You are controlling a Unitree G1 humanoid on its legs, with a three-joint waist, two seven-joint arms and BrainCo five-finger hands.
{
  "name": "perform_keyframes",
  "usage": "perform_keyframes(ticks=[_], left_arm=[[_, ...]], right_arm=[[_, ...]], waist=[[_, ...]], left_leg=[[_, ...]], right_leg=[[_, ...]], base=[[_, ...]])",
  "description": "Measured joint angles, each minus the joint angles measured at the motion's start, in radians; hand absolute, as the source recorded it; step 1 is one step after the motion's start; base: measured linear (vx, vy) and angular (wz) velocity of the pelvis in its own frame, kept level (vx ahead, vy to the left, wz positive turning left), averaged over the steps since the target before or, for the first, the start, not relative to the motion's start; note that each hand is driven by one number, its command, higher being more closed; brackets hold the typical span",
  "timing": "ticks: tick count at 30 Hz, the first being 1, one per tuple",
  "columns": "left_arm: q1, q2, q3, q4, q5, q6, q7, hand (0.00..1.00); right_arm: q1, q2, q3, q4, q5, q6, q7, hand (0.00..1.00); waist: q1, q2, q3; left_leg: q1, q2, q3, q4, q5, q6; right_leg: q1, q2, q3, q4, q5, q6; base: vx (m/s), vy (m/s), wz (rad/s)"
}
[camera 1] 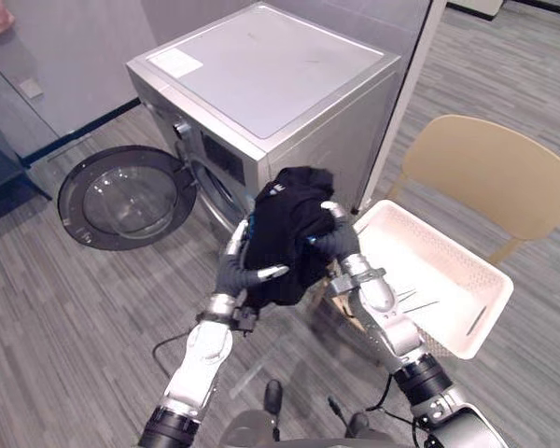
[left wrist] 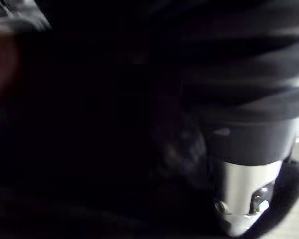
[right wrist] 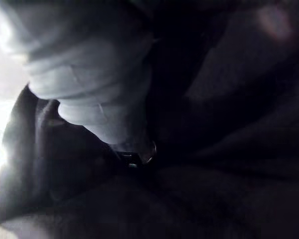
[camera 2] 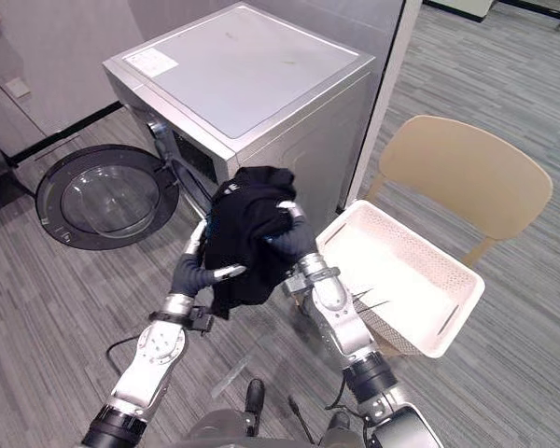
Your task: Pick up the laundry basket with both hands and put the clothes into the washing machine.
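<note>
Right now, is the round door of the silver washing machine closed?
No, the round glass door stands swung wide open beside the silver washing machine.

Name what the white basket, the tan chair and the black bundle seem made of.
White basket: likely rigid plastic, matte, with perforated walls. Tan chair: smooth moulded shell, plastic or plywood, cannot tell. Black bundle: soft fabric, since it creases and droops.
</note>
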Motion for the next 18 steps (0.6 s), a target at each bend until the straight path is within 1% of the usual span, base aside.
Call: perform_keyframes(ticks=[3,4,9,10,13,18], left_arm=[[-0.055,-0.001,-0.037,0.046,0.012,0.002,0.022,0.0],[-0.063,-0.002,-0.039,0.055,0.017,0.002,0.026,1.0],[-0.082,0.026,-0.064,0.082,0.044,0.001,0.041,1.0],[-0.089,0.034,-0.069,0.086,0.046,0.001,0.041,1.0],[-0.096,0.041,-0.074,0.115,0.067,-0.007,0.046,1.0],[-0.095,0.048,-0.075,0.118,0.068,-0.009,0.066,1.0]], right_arm=[[-0.008,0.001,0.045,0.015,0.044,0.006,0.014,1.0],[-0.008,0.001,0.056,0.016,0.053,0.007,0.016,1.0],[-0.01,-0.003,0.074,0.041,0.131,0.012,0.018,1.0],[-0.01,-0.008,0.078,0.041,0.153,0.012,0.018,0.0],[-0.012,-0.044,0.108,0.041,0.18,0.013,0.018,0.0],[-0.015,-0.054,0.114,0.041,0.17,0.013,0.016,0.0]], waist=[[-0.003,0.0,-0.015],[-0.003,-0.001,-0.025],[0.002,-0.002,-0.054],[0.001,-0.002,-0.055],[0.0,-0.001,-0.07],[0.001,0.0,-0.076]], left_leg=[[0.017,0.014,0.0,-0.029,0.021,-0.01],[0.019,0.021,0.0,-0.036,0.026,-0.014],[0.03,0.044,-0.001,-0.051,0.038,-0.028],[0.03,0.051,-0.001,-0.051,0.04,-0.03],[0.03,0.069,0.0,-0.051,0.042,-0.035],[0.03,0.093,0.002,-0.051,0.048,-0.044]], right_leg=[[0.012,0.019,0.005,-0.022,0.013,-0.006],[0.011,0.026,0.006,-0.023,0.015,-0.009],[0.013,0.057,0.027,-0.031,0.024,-0.023],[0.015,0.066,0.029,-0.038,0.028,-0.028],[0.016,0.081,0.033,-0.047,0.036,-0.04],[0.019,0.104,0.041,-0.058,0.042,-0.05]], base=[[-0.05,-0.038,-0.04],[-0.03,-0.043,-0.08],[-0.04,-0.038,-0.06],[-0.05,-0.04,-0.07],[-0.04,-0.039,-0.05],[-0.03,-0.036,-0.04]])
